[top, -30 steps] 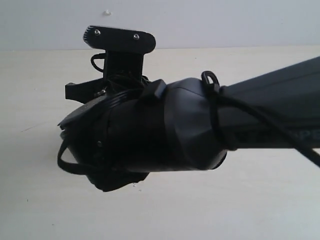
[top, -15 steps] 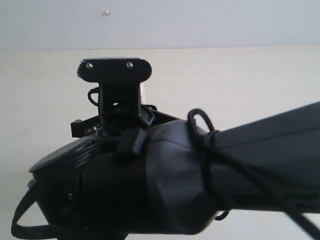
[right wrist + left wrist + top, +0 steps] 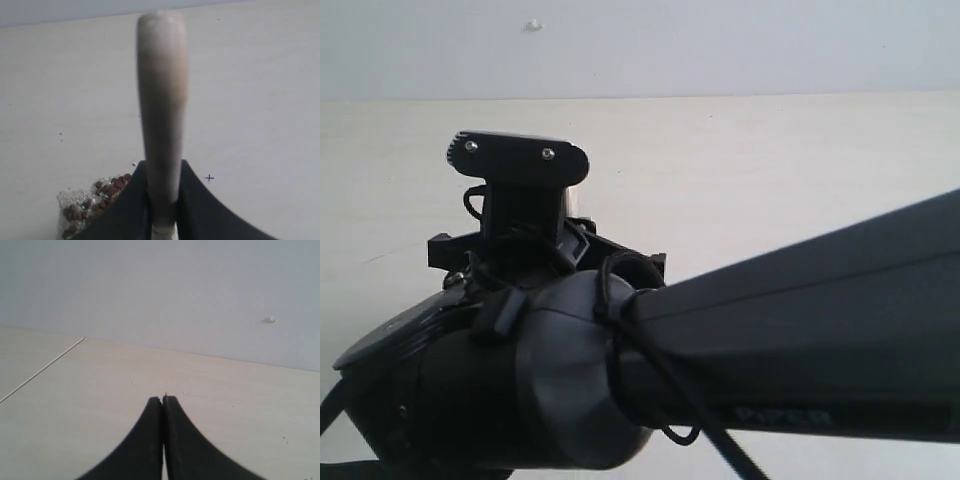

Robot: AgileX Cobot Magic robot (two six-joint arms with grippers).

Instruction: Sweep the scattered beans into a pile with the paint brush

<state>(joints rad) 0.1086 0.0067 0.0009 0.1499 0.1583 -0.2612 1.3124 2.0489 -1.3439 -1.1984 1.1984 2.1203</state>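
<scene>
Right wrist view: right gripper (image 3: pixel 163 166) clamped on the paint brush (image 3: pixel 161 90) handle, both fingers pressed to the pale wood, handle end sticking out past the tips. Ferrule & bristles not visible. Just beside one finger, partly hidden by it, the beans (image 3: pixel 107 186) sit w/ whitish grit as one tight pile (image 3: pixel 82 207). Further out from the gripper the table (image 3: pixel 260 100) shows only a few tiny specks, no loose beans.

Ext. view: right arm (image 3: pixel 780 350) fills most of the frame. Over the last sec it has slid down & toward the left of that view, wrist cam mount (image 3: pixel 518 160) dropping w/ it. Beans, pile & all but a pale bit of the brush handle are blocked there. I read this as the arm carrying the brush through or out of a stroke; can't tell which, since bristle contact is unseen.

Left wrist view: left gripper (image 3: pixel 162 401) idle, tips together on nothing, table w/ a few specks ahead of it, then the wall (image 3: pixel 150 290).

For the task: prob. near done, since the beans seen are already gathered. Can't rule out strays under the arm b/c that view is blocked.
</scene>
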